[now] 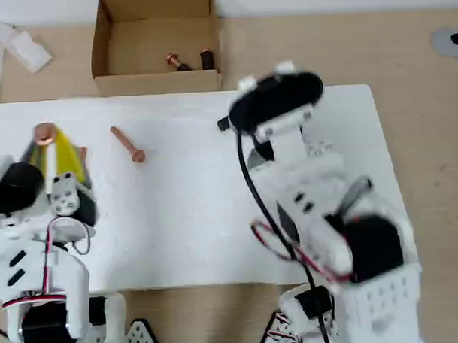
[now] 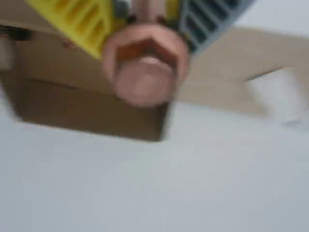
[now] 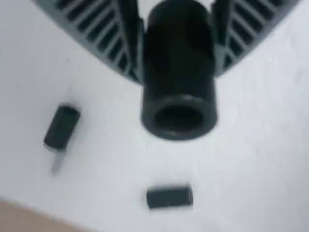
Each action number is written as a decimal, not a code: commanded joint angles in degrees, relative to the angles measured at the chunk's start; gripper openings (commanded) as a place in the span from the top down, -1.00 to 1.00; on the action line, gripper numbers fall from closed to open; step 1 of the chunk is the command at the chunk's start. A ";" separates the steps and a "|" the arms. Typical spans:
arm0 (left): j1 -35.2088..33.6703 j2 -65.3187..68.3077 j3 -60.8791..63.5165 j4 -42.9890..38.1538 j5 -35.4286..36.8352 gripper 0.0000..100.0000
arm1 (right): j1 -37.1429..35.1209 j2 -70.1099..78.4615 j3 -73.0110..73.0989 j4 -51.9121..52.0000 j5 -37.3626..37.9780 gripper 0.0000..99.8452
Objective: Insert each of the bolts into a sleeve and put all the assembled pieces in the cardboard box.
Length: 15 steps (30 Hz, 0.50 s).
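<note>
Okay, I'm gripping 1 bolt in the left gripper, 1 sleeve in the right gripper; I'm aiming to line both axes up before pushing.

copper bolt, black sleeve, brown cardboard box

White arms, black motors, red and black cables; left hand yellow-ribbed, right hand dark.
</note>
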State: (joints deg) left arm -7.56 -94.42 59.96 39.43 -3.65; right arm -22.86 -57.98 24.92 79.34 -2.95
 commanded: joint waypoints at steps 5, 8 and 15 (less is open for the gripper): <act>8.62 0.13 -0.18 -2.11 0.09 0.99 | -0.66 -25.27 24.75 -16.88 -0.35 0.98; 12.92 0.13 -0.70 -2.20 0.09 0.99 | -0.66 -32.13 32.48 -21.54 -0.44 0.98; 15.82 7.78 -6.77 -8.18 0.26 0.99 | -1.10 -42.68 44.44 -30.59 -3.96 0.98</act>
State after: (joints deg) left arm 7.30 -90.11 59.43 34.95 -3.65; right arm -22.86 -97.54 66.77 53.14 -3.91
